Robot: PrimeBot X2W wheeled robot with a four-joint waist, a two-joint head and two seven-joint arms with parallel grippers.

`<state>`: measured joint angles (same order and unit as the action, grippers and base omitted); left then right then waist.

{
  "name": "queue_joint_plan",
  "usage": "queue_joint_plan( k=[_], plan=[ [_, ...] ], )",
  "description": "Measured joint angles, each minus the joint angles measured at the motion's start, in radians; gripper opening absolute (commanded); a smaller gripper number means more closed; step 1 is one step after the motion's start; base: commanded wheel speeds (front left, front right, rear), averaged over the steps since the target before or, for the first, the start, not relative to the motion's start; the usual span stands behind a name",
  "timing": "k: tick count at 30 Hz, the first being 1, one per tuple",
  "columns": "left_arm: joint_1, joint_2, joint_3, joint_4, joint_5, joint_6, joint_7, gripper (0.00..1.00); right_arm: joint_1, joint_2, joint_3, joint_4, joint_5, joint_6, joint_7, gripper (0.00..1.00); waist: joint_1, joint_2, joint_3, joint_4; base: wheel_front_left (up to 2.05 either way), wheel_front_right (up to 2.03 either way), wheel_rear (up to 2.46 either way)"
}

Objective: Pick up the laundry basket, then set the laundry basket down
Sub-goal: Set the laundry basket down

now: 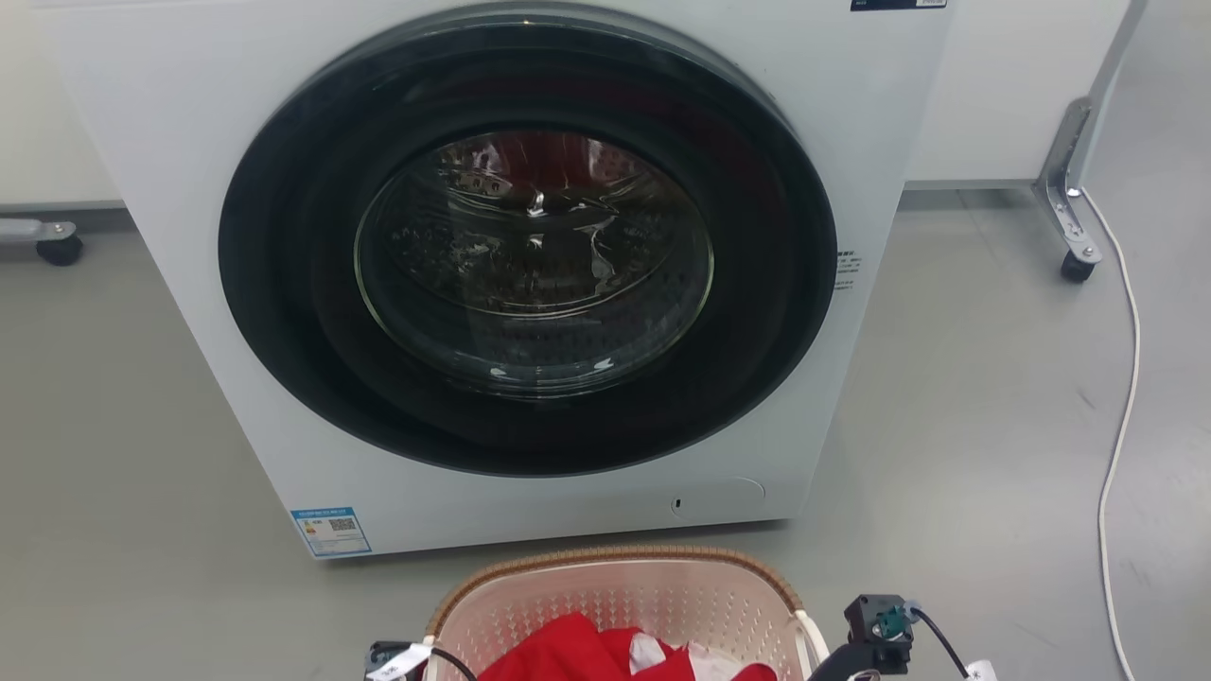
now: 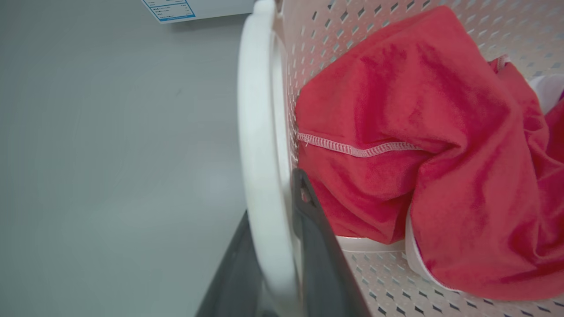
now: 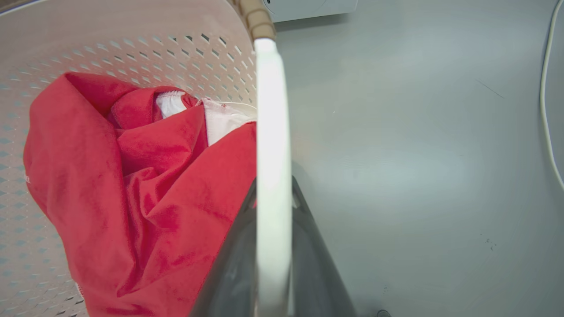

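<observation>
The laundry basket is pale pink with perforated walls and a tan woven-look rim, and it sits at the bottom middle of the head view, just in front of the washer. Red cloth with some white fabric lies inside it. My left gripper is shut on the basket's white left handle, one dark finger on each side. My right gripper is shut the same way on the white right handle. I cannot tell whether the basket rests on the floor.
A white front-loading washer with its round dark door closed stands close ahead. A white cable trails over the grey floor at the right. A castered metal leg stands at the back right and a caster at the far left.
</observation>
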<state>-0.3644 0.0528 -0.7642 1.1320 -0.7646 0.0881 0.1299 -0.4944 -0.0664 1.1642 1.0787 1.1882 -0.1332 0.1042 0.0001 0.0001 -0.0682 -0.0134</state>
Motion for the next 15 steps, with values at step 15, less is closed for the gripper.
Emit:
queue_joint_plan(
  k=[15],
  plan=[
    [-0.163,0.006,0.009,0.0,0.009,0.001,-0.036,0.0,-0.193,-0.001,0.007,0.028,-0.012,0.0,-0.018,0.0,0.0001,0.0001,0.166,-0.001,0.0,0.0,0.0]
  ],
)
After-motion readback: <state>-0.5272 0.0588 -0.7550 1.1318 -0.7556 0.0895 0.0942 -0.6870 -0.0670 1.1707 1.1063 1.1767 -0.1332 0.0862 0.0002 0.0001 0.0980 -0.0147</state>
